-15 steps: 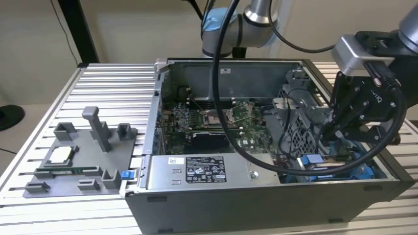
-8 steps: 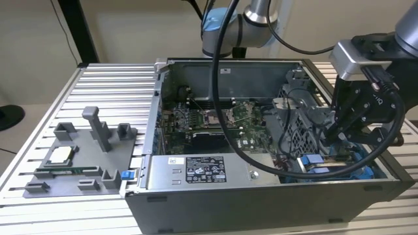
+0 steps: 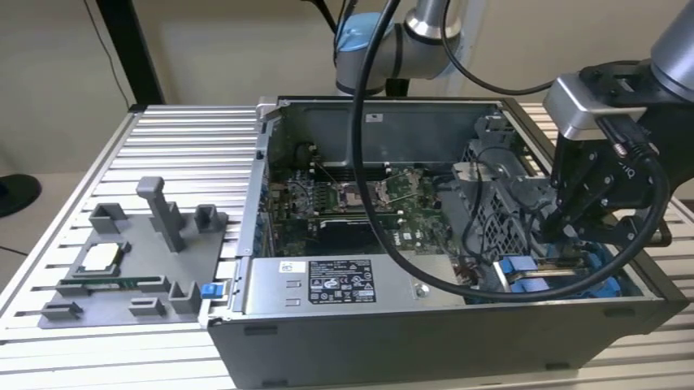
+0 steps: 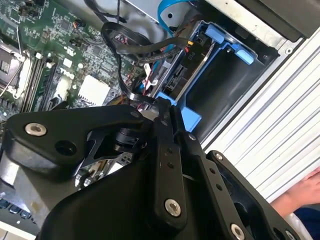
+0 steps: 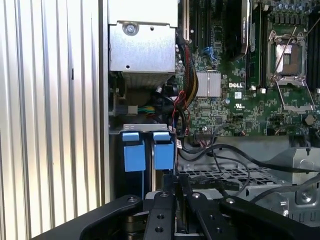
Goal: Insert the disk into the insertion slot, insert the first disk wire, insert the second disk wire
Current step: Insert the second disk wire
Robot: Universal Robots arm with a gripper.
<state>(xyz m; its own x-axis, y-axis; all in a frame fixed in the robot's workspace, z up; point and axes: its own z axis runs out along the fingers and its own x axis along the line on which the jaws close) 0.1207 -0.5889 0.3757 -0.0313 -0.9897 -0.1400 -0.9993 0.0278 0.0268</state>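
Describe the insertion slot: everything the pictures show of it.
The insertion slot is a grey metal bay with bright blue plastic rails, in the case corner at the exterior view's right. In the first wrist view two blue latch tabs stand side by side at its end. Black cables run beside it. The claw hangs just over its blue edge.

Arm [image 3: 418,20] at top centre of exterior view is showing silver-grey tube w/ light-blue joint cap [image 3: 356,36]; thick black cables [image 3: 375,122] are looping off it. Silver block [image 3: 591,101] at upper right is carrying the black gripper [image 3: 564,227]. In second wrist view gripper linkages [image 4: 167,165] are looking matte black w/ silver screws [image 4: 36,129].
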